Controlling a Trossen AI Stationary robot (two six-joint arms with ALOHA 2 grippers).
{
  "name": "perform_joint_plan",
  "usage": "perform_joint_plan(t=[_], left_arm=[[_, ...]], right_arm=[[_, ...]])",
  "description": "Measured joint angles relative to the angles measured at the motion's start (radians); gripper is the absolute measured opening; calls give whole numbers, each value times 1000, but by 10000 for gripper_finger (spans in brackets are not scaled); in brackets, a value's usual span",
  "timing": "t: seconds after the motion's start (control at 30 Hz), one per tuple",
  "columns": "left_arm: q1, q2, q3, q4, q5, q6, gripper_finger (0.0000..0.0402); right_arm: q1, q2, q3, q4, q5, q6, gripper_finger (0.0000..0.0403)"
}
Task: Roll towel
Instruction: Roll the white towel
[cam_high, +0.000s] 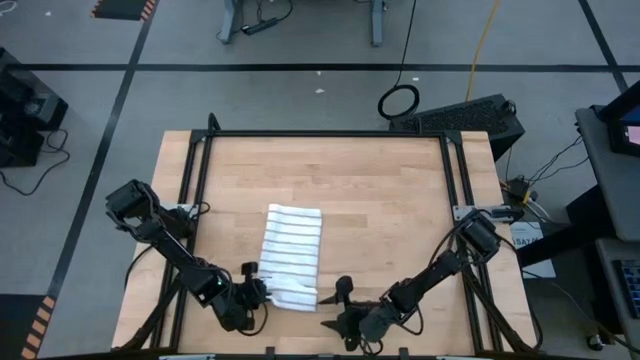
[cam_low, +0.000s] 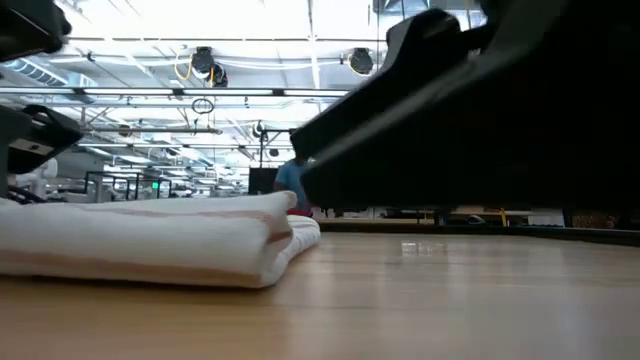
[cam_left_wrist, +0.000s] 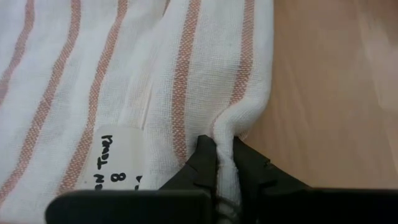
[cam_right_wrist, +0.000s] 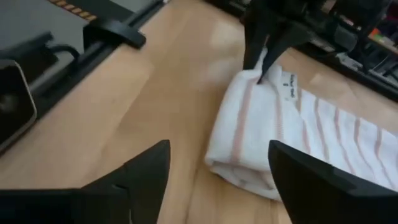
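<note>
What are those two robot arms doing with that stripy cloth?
They are working on a towel lying on the wooden table. The left gripper has its jaws pinched shut on the towel's near edge, beside the small white tag. The right gripper hangs just off the towel's other near corner with its jaws partly open, holding nothing. That near end looks partly rolled up.

The towel is thin white cloth with narrow reddish-brown parallel stripes, lying folded into a long strip on the wooden bench, towards its near edge. Its near end is turned over into a soft, thick fold. A small white tag with handwriting sits at that end, where one corner is pinched up into a ridge.
</note>
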Motion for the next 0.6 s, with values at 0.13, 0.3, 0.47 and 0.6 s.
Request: perform_joint_plan(t=[0.13, 0.3, 0.47, 0.6], left_arm=[[26, -1, 0, 11, 24, -9, 28], [45, -1, 0, 21, 28, -27, 29], [65, -2, 0, 77, 35, -27, 29], [80, -2, 2, 108, 50, -28, 30]], right_arm=[[-23, 2, 2, -28, -12, 15, 264], [-41, 1, 3, -60, -36, -32, 249], [-48, 1, 3, -81, -47, -74, 242], [-50, 1, 4, -118, -25, -127, 242]])
